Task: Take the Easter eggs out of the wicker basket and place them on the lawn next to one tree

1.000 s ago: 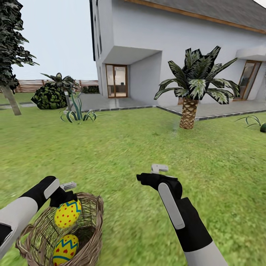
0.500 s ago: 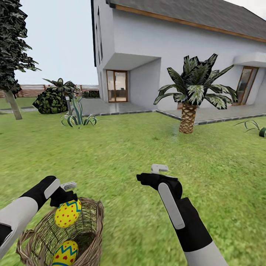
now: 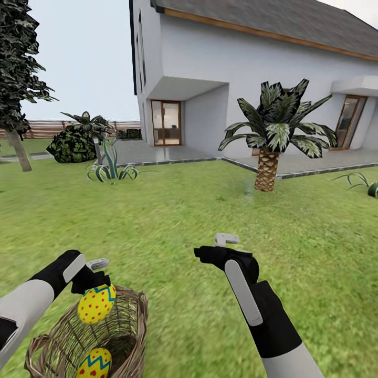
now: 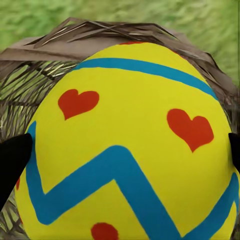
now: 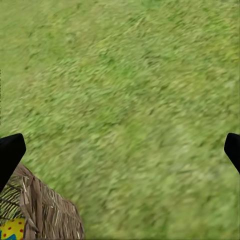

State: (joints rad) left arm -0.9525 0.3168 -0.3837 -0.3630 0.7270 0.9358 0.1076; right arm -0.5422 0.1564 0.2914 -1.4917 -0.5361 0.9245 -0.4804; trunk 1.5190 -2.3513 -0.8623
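L gripper (image 3: pixel 93 286) clamped on Easter egg (image 3: pixel 96 303), long axis roughly upright, just above wicker basket (image 3: pixel 134 315) rim. 2nd egg (image 3: pixel 94 363) in basket below. R gripper (image 3: pixel 210 251) fingers spread, nothing in it, over lawn (image 3: pixel 199 210) beside basket. My pick, grey-trunk tree (image 3: pixel 20 152), lies far ahead-left; L arm nearer.

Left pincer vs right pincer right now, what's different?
The left pincer is shut on an Easter egg above the wicker basket; the right pincer is open and holds nothing. The left sits over the basket, the right over bare lawn. Both have black fingers.
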